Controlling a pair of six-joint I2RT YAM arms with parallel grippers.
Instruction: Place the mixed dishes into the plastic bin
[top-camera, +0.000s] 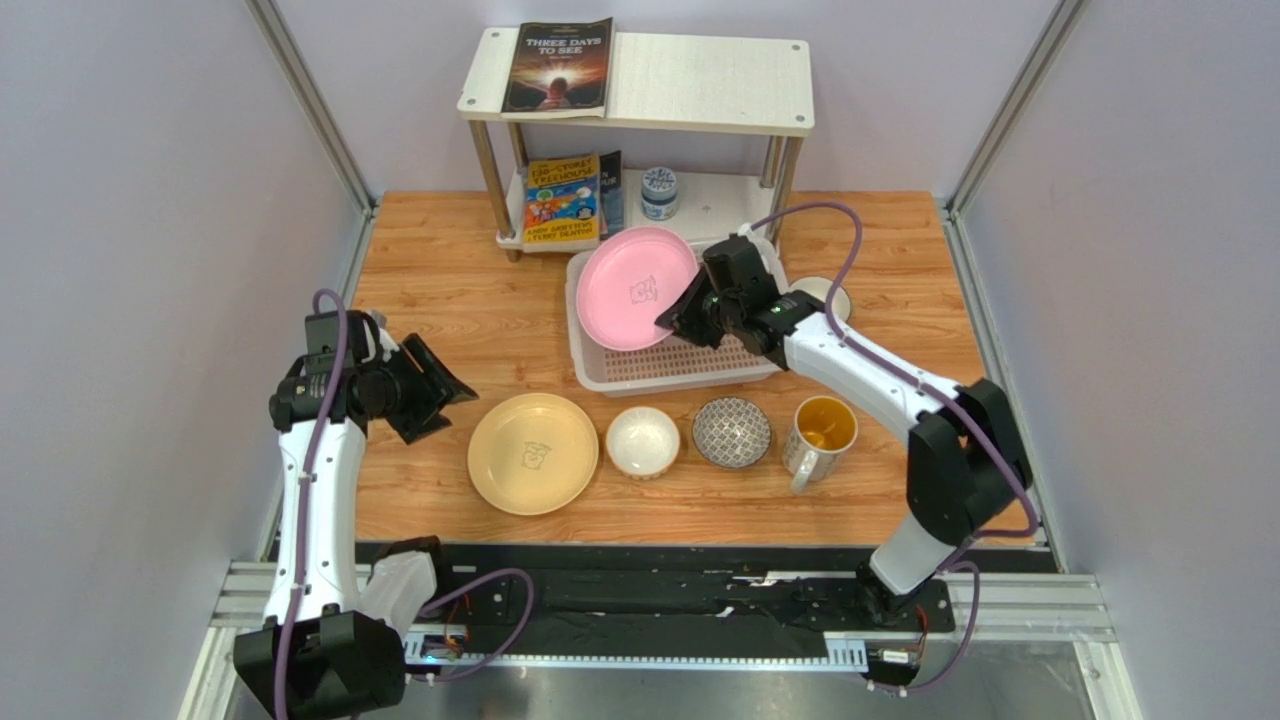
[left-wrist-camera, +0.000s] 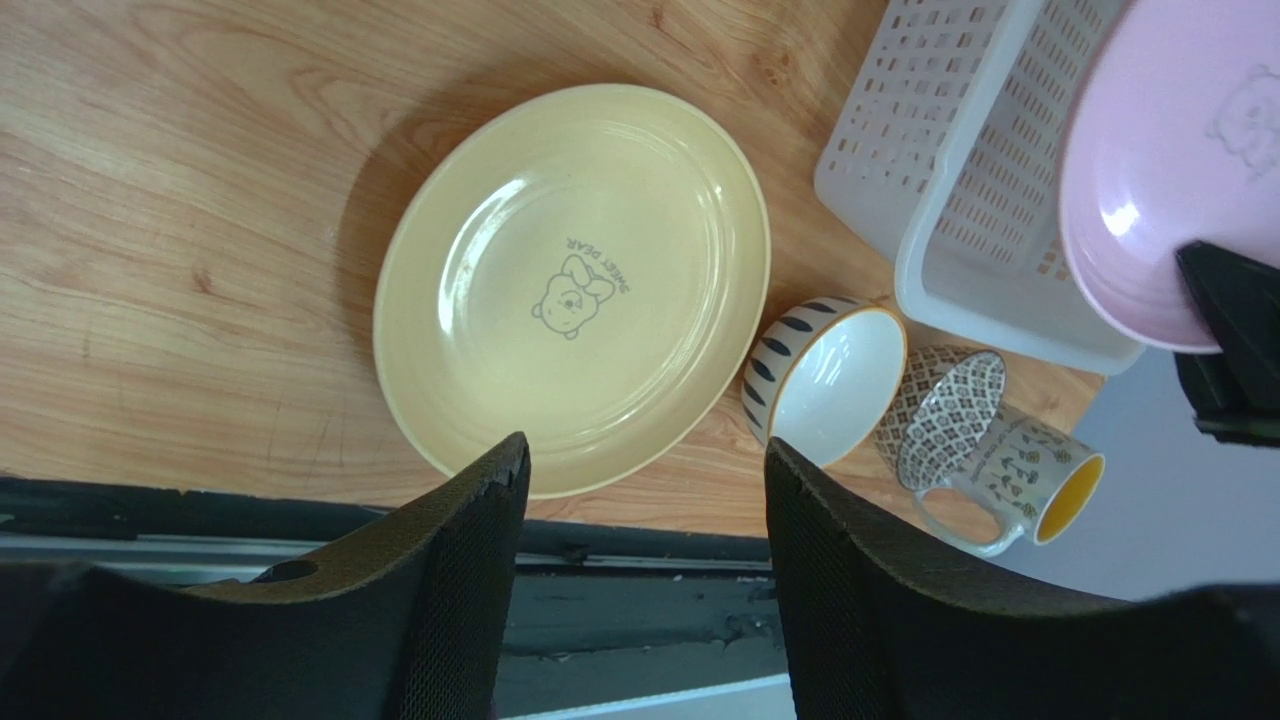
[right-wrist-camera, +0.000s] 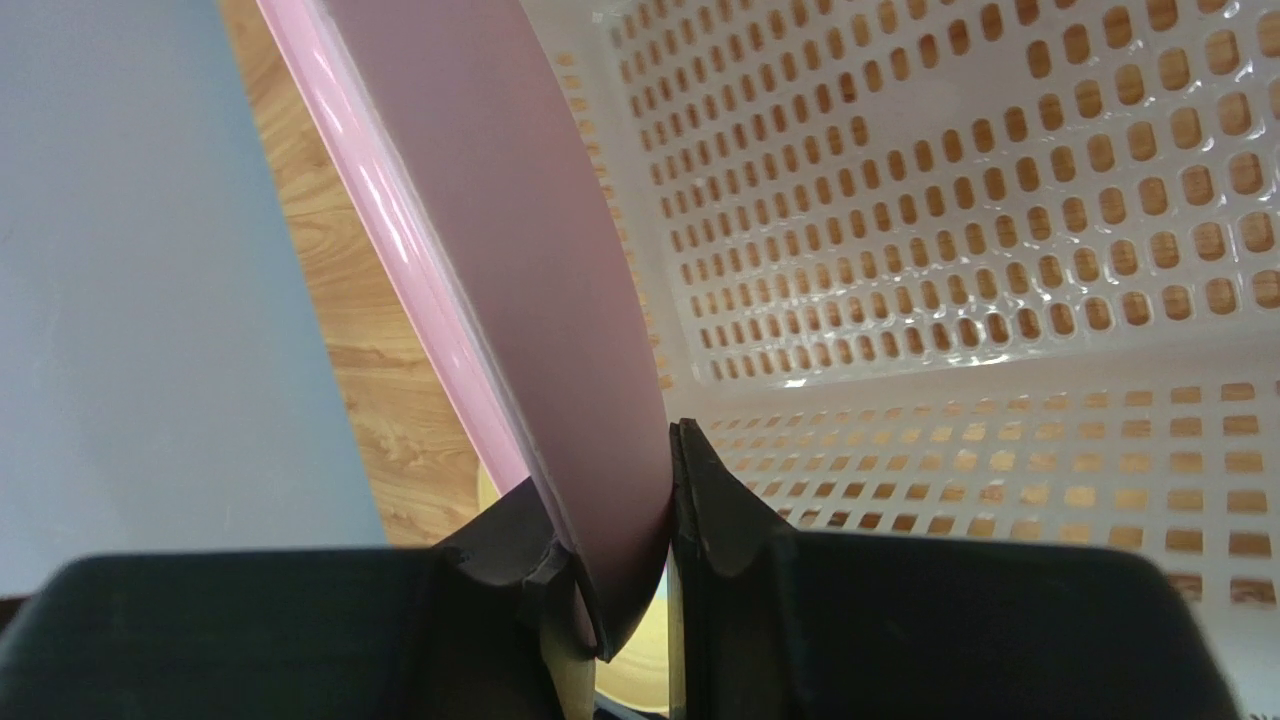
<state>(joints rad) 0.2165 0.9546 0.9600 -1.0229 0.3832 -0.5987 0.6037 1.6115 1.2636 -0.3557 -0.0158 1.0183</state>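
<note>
Right gripper (right-wrist-camera: 606, 525) pinches the glossy pink plate (top-camera: 634, 285) by its rim, tilted over the perforated whitish plastic bin (top-camera: 604, 375). Left gripper (left-wrist-camera: 646, 458) gapes wide, holding nothing. Rowed on the wooden table (top-camera: 451, 270): one round pale yellow plate (top-camera: 534, 453), one white bowl (top-camera: 643, 443), one grey patterned bowl (top-camera: 732, 432), one yellow-lined mug (top-camera: 819, 432).

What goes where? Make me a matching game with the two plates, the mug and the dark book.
Things:
1 pink plate
2 yellow plate
3 mug
4 dark book

Places:
A left end of the front row
B on top of the shelf
C pinched in the right gripper at the bin
D right end of the front row

Pairs: 1-C, 2-A, 3-D, 4-B
</note>
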